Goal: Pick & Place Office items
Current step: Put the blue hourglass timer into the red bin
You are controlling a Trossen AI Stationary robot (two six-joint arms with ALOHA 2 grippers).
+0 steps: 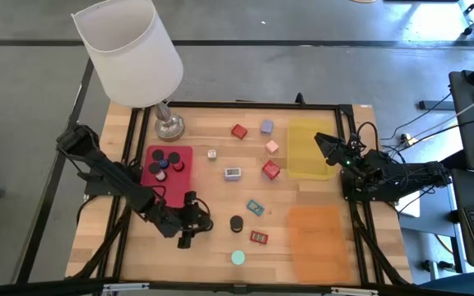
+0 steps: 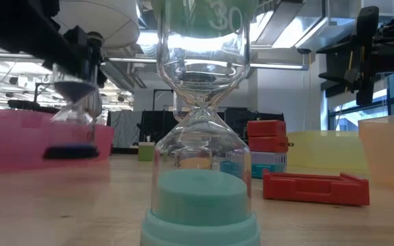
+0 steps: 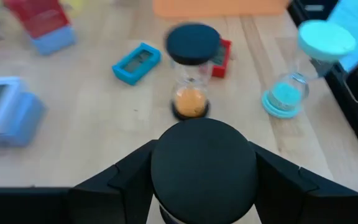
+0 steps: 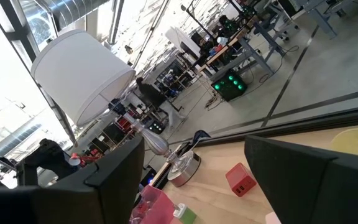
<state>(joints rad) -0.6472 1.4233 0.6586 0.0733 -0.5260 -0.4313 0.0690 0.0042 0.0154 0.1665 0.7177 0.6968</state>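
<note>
Two pincers in our sight; which one do we start from?

The left pincer (image 1: 194, 222), raised above the table (image 1: 220, 189) near its front edge. We see its fingers clamped on a black-capped hourglass (image 3: 204, 158), one to each side of the round cap.

And around it, by the clock from above?

At 3 o'clock, just beside it, we have a second black-capped hourglass (image 1: 236, 223), standing upright with orange sand in the lower bulb. At about 4 o'clock stands the teal hourglass (image 1: 237, 257), also upright. Between 3 and 4, a little farther out, lies the flat red rectangle (image 1: 258, 238).

Farther still?

The teal rectangle (image 1: 256, 206) lies just above 3 o'clock and the white rectangle (image 1: 233, 173) between 1 and 2. At 11 o'clock we find the red tray (image 1: 181, 156) with several black round pieces (image 1: 164, 163) in it. Beyond the white rectangle sit a red block (image 1: 271, 170), a pink block (image 1: 271, 146), a lavender block (image 1: 267, 127) and another red block (image 1: 238, 131), all apart from one another.

And our other arm?

The right pincer (image 1: 326, 148) hangs over the yellow mat (image 1: 303, 164) at the table's 3 o'clock side, fingers wide apart and holding nothing. The orange mat (image 1: 315, 238) lies at the yellow mat's 6 o'clock.
</note>
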